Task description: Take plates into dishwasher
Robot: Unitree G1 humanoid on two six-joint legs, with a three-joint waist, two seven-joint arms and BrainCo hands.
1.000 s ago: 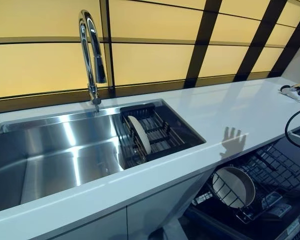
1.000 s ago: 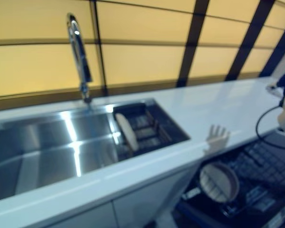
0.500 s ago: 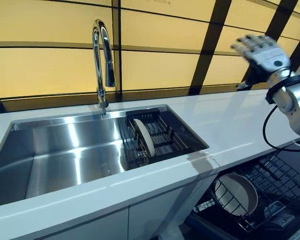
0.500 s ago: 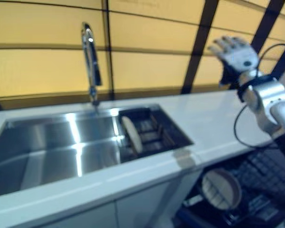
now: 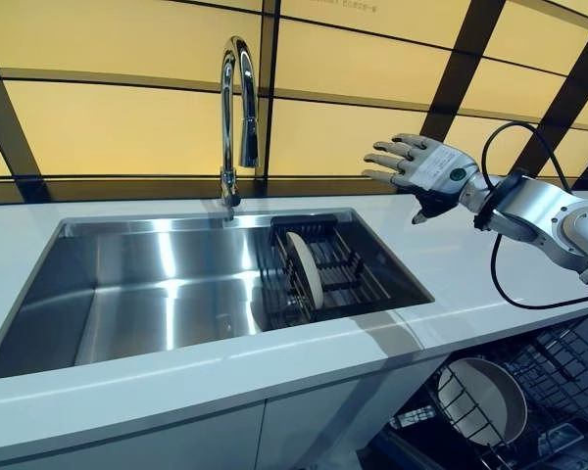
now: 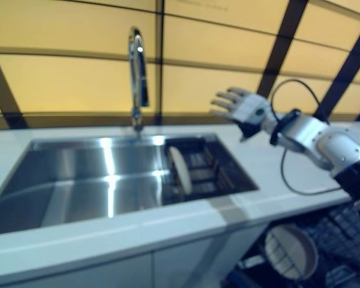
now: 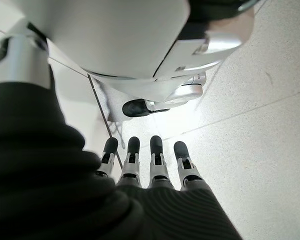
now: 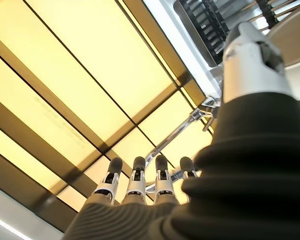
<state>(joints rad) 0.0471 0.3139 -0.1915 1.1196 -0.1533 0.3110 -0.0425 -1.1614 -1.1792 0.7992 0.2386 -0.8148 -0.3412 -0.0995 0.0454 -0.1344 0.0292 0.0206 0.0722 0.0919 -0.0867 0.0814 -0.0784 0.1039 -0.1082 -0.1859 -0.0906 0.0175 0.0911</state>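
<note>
silver right robot hand (image 5: pixel 426 168), fingers spread wide and empty, now lowered from half a second ago, reaching toward sink-rack plate (image 5: pixel 305 267); next: grasp.

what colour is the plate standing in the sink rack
White or off-white; the plate stands on edge in the dark rack, clearest in the left eye view.
</note>
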